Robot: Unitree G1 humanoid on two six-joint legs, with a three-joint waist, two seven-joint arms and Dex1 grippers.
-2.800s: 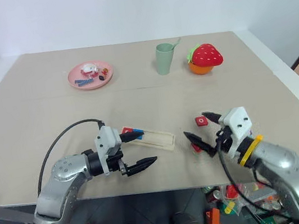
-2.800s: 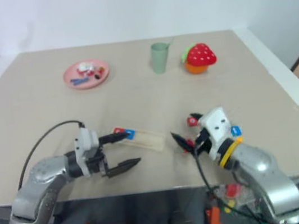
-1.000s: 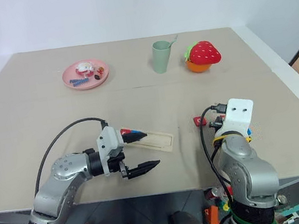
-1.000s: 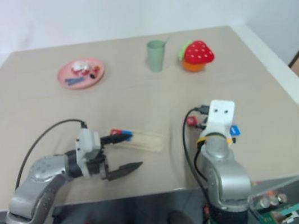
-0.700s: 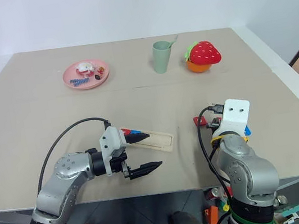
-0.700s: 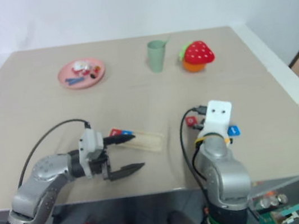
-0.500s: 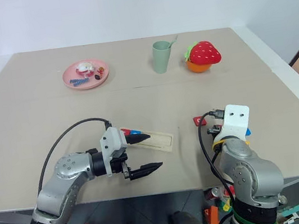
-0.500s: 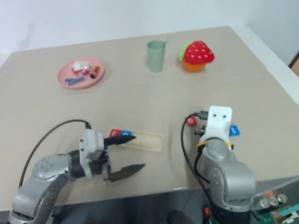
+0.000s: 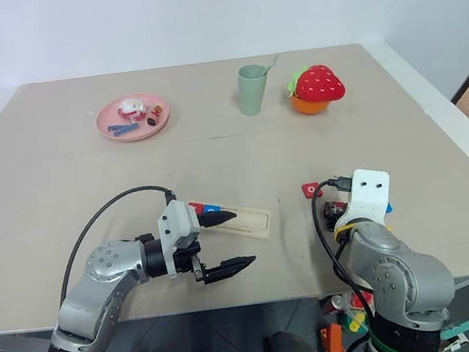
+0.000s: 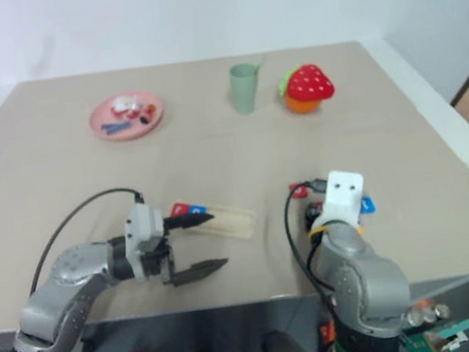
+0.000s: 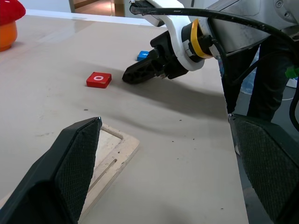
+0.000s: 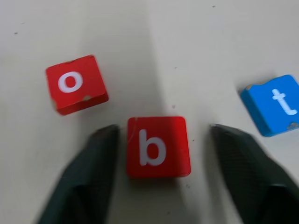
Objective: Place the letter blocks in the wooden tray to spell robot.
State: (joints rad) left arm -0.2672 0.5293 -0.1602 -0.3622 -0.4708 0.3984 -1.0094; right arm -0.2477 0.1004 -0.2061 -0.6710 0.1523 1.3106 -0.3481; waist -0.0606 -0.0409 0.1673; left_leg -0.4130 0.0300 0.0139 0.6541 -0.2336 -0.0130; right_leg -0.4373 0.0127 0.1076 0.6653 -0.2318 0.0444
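Here the right gripper [image 12: 159, 154] stands open, empty, straddling the red b block [image 12: 158, 147] on the table right of the wooden tray [image 9: 246, 221]. The block looks light, rigid and smooth; grip its two opposite side edges. The left gripper [image 9: 227, 243] is wide open and empty at the tray.

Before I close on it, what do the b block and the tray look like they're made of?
The b block: smooth, glossy red, rounded corners, white printed letter; likely painted wood or plastic, I can't tell which. The wooden tray: pale, unpainted and matte, with faint grain and a routed slot, so it looks like raw wood.
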